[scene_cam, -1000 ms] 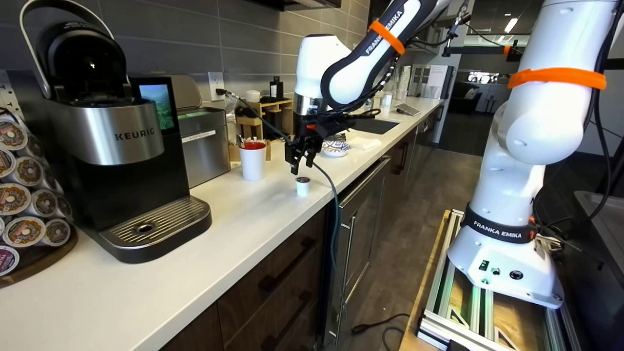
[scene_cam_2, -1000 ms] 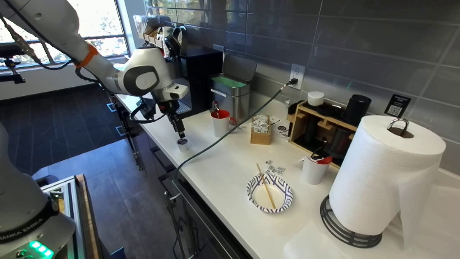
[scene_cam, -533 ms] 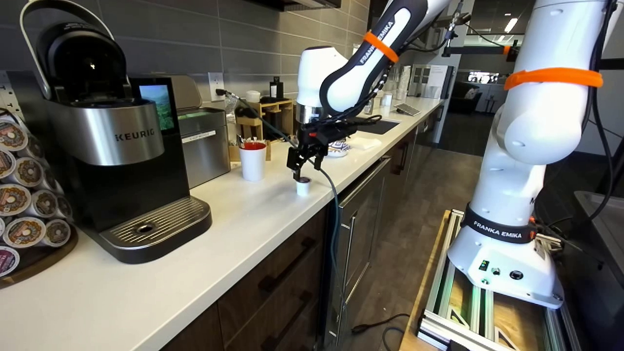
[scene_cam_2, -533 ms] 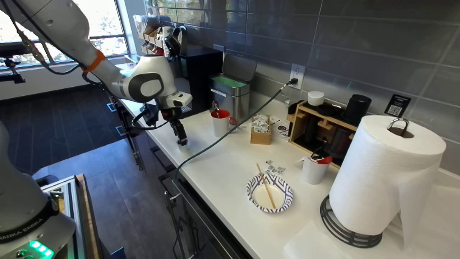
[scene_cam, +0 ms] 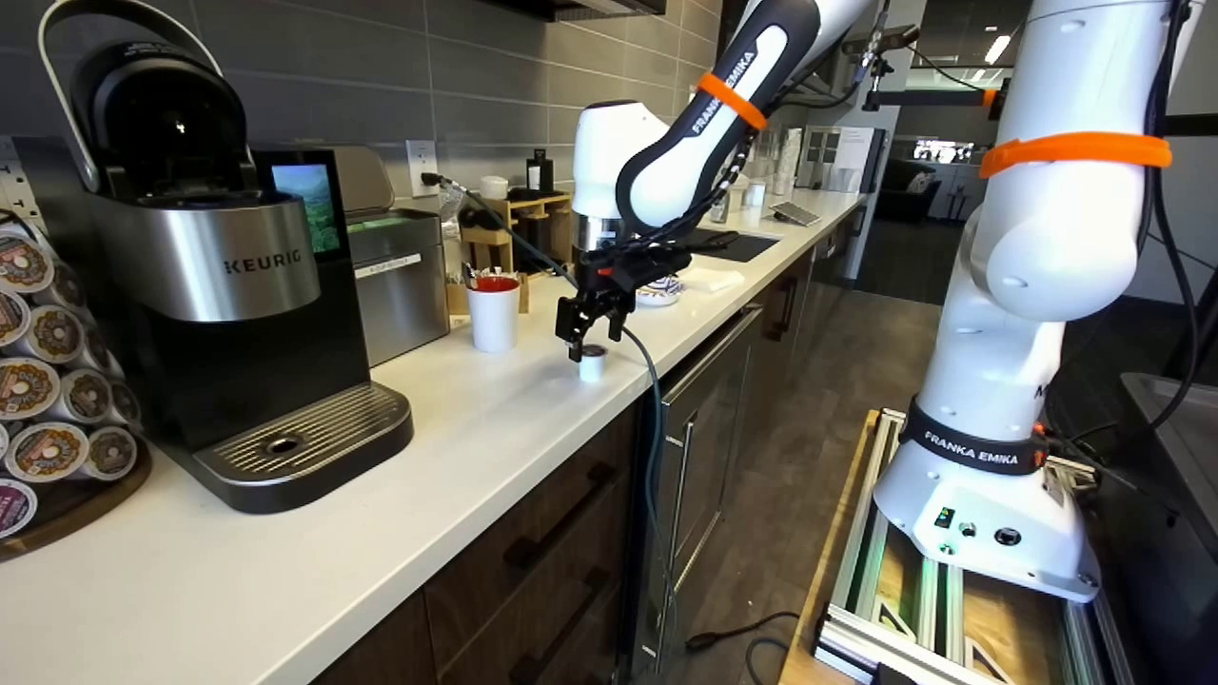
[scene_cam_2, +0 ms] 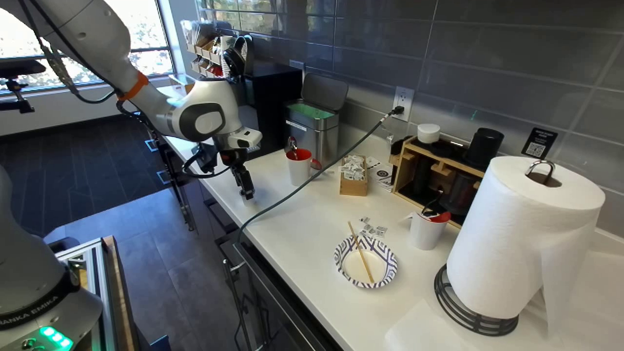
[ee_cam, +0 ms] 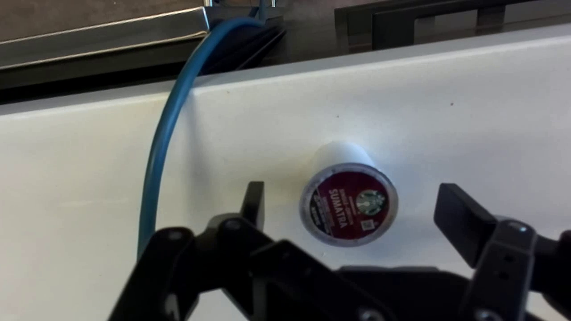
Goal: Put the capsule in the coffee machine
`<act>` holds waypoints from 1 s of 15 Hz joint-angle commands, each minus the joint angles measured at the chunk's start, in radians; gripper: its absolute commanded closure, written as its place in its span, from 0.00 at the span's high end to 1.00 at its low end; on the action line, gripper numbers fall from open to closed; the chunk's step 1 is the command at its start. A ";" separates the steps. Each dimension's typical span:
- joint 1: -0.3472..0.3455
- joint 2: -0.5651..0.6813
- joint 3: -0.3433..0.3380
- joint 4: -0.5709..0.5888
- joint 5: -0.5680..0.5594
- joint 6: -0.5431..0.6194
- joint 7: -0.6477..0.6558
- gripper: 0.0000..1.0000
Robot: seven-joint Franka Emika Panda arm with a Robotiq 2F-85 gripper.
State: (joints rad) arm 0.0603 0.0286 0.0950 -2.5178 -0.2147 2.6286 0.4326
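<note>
On the smooth white countertop (ee_cam: 89, 169) stands a small white cup-shaped capsule (ee_cam: 349, 206). The black two-fingered gripper (ee_cam: 351, 191) hangs over it, fingers (ee_cam: 254, 201) wide.

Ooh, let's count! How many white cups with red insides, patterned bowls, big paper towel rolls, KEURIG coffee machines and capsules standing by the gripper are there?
White cups with red insides: 2
Patterned bowl: 1
Big paper towel roll: 1
KEURIG coffee machine: 1
Loose capsule: 1
Total: 6

Wrist view close, downward; countertop (scene_cam: 466, 419) in both exterior views.
</note>
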 commanded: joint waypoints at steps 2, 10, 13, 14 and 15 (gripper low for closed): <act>0.017 0.042 -0.009 0.027 0.017 0.001 0.013 0.86; 0.020 0.070 -0.027 0.048 0.014 0.015 0.027 0.77; 0.021 0.074 -0.032 0.054 0.017 0.011 0.031 0.69; 0.021 0.074 -0.033 0.057 0.017 0.009 0.031 0.60; 0.022 0.074 -0.033 0.058 0.016 0.007 0.032 0.43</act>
State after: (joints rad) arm 0.0640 0.0860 0.0757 -2.4719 -0.2111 2.6298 0.4501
